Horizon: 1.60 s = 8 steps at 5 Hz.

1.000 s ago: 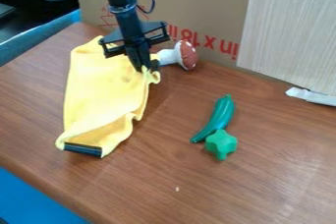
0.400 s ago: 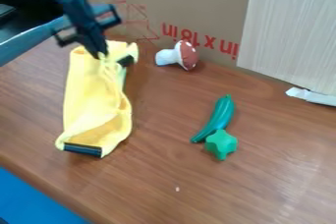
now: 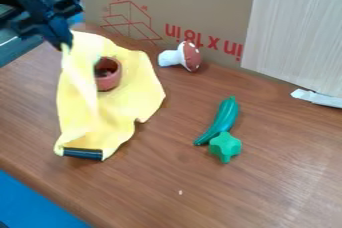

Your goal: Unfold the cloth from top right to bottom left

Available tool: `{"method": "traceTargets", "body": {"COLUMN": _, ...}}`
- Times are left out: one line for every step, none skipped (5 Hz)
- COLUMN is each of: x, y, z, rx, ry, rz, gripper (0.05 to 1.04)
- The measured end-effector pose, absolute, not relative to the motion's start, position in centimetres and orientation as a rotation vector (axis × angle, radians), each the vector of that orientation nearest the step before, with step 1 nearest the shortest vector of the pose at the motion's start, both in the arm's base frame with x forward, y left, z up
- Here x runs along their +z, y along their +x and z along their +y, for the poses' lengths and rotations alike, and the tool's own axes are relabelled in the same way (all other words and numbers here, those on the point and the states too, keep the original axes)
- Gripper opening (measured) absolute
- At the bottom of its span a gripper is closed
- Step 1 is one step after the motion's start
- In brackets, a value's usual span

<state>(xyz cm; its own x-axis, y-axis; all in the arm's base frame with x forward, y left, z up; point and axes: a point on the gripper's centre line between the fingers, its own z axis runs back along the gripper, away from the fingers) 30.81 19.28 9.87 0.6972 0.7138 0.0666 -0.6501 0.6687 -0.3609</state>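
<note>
At the upper left my gripper (image 3: 65, 45) is shut on a raised corner of the yellow cloth (image 3: 127, 106). From there a fold of the cloth hangs down along its left side, while the rest spreads over the left part of the table. A round reddish-brown pot or bowl (image 3: 107, 74) stands on the upper part of the cloth, its left side partly behind the raised fold. At the cloth's bottom edge lies a black strip (image 3: 83, 153).
A toy mushroom (image 3: 180, 57) lies right of the cloth, by the cardboard box (image 3: 194, 2). A green elongated toy (image 3: 224, 117) and a green star-like toy (image 3: 225, 147) lie right of centre. The table (image 3: 167, 182) ends at the lower left.
My gripper has moved left and slightly up with the cloth's corner. The cloth's upper part has opened out, and the reddish-brown pot or bowl has come into sight.
</note>
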Motion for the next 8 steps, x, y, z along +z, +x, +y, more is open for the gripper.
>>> {"method": "traceTargets", "body": {"x": 10.3, "y": 29.3, "z": 21.2, "rx": 0.783, "ry": -0.321, "rz": -0.210, "gripper": 0.055}}
{"method": "traceTargets", "body": {"x": 9.8, "y": 28.7, "z": 23.4, "rx": 0.823, "ry": -0.274, "rz": -0.215, "gripper": 0.055}}
{"method": "traceTargets", "body": {"x": 8.0, "y": 28.2, "z": 25.1, "rx": 0.853, "ry": -0.188, "rz": -0.182, "gripper": 0.055}}
{"method": "traceTargets", "body": {"x": 6.0, "y": 27.6, "z": 27.2, "rx": 0.876, "ry": -0.109, "rz": -0.157, "gripper": 0.055}}
{"method": "traceTargets", "body": {"x": 4.4, "y": 26.8, "z": 29.3, "rx": 0.911, "ry": -0.057, "rz": -0.138, "gripper": 0.055}}
{"method": "traceTargets", "body": {"x": 4.0, "y": 25.8, "z": 30.4, "rx": 0.936, "ry": -0.027, "rz": -0.129, "gripper": 0.055}}
{"method": "traceTargets", "body": {"x": 4.0, "y": 24.4, "z": 31.4, "rx": 0.984, "ry": -0.015, "rz": -0.112, "gripper": 0.071}}
{"method": "traceTargets", "body": {"x": 2.9, "y": 23.3, "z": 32.2, "rx": 1.089, "ry": -0.025, "rz": -0.034, "gripper": 0.211}}
